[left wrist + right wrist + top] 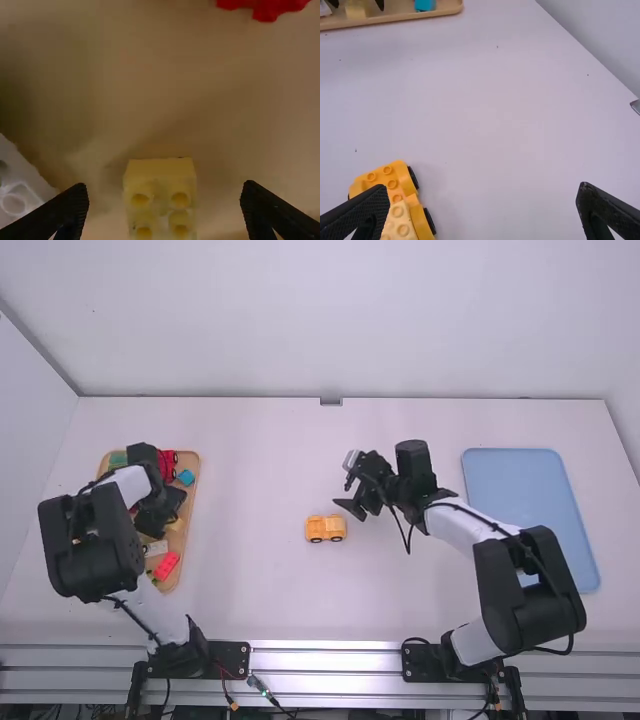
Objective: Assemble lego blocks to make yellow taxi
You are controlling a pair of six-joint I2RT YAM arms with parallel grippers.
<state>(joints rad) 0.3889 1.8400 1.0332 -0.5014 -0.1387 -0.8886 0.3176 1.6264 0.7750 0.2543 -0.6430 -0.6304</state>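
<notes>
Yellow Lego car (325, 529) right there, mid-counter (250, 590)! Right pincer (362, 508) released, hanging near it, toward right edge. Over by left edge, left pincer (162, 516), released too, fingers well apart above wooden tray (194, 498), pale yellow Lego block (160, 172) between them.

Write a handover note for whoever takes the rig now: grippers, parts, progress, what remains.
Left gripper: low over the wooden tray, fingers open either side of a pale yellow block, not gripping it.
Right gripper: open and unloaded, above the table near the taxi.
Done: the taxi has its wheeled base, with a paler block on top.
Left: probably pick up the tray's yellow block and press it onto the taxi.
</notes>
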